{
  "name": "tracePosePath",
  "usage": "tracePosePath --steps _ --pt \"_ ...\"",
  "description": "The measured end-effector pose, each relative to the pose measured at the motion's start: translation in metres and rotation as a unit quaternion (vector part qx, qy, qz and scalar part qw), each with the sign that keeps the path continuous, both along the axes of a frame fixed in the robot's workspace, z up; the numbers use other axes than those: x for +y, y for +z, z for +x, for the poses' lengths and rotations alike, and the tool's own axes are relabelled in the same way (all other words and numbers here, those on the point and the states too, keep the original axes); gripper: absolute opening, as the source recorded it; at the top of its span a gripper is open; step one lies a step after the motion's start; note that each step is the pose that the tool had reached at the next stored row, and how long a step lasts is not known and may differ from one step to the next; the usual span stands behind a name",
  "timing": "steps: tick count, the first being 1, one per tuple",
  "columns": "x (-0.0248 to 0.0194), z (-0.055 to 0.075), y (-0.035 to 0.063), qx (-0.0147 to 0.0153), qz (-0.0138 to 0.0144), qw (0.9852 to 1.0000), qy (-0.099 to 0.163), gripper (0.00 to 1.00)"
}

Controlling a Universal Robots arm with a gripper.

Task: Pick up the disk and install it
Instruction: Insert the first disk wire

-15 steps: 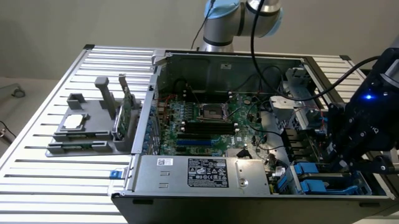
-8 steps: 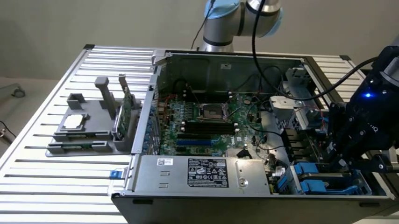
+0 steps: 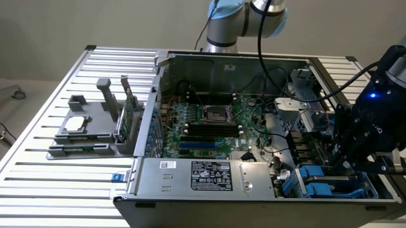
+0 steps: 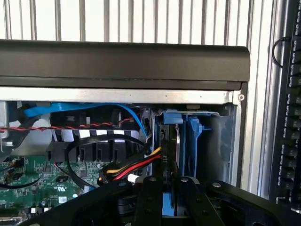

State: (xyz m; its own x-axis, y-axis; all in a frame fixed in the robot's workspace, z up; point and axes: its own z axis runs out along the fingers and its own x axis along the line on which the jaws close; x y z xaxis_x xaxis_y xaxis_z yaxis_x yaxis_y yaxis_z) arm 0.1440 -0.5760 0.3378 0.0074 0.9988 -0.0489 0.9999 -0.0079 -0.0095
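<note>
the computer case (image 3: 254, 209) lies open on a slatted metal table (image 3: 38, 190), and every place here is given from that case. in the exterior view the black gripper (image 3: 347, 161) hangs over the case's corner at the exterior view's right, above a blue drive cage (image 3: 317, 179) and next to the grey power supply (image 3: 209, 175) with its white label; from this side the arm's body hides what the gripper holds. the wrist view looks down between the fingers (image 4: 149, 197) and supplies what is missing: the gripper (image 4: 168, 182) is pinched on the disk (image 4: 172, 141), which stands on edge with its blue frame showing at the end away from the fingers, inside the blue cage (image 4: 214, 141) at the case's corner, close against the case's dark outer wall (image 4: 122, 61). beside the disk, toward the case's middle, run a red, yellow and black cable bundle (image 4: 136, 162) and a flat blue cable (image 4: 94, 108), with the green circuit board (image 4: 33, 183) beyond them. the exterior view alone takes in the whole board (image 3: 209, 123) on the case floor and, outside the case at the exterior view's left, a grey holder (image 3: 89, 137) carrying a square chip (image 3: 74, 123) and an upright green card (image 3: 129, 114).
</note>
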Motion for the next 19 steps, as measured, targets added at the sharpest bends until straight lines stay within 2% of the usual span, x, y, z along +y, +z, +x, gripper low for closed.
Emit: tracePosePath --steps 3,5,7,14,19 --pt "0.0006 0.0 -0.0009 0.0056 0.0 0.9999 -0.01 0.17" --pt "0.0012 0.001 -0.001 0.0081 -0.0001 0.9999 -0.013 0.17" --pt "0.0015 0.004 -0.0009 0.0123 -0.0002 0.9998 -0.013 0.17" --pt "0.0032 0.013 -0.001 0.0216 -0.0002 0.9997 -0.014 0.17" --pt "0.0046 0.014 -0.001 0.0307 -0.0003 0.9994 -0.017 0.17"
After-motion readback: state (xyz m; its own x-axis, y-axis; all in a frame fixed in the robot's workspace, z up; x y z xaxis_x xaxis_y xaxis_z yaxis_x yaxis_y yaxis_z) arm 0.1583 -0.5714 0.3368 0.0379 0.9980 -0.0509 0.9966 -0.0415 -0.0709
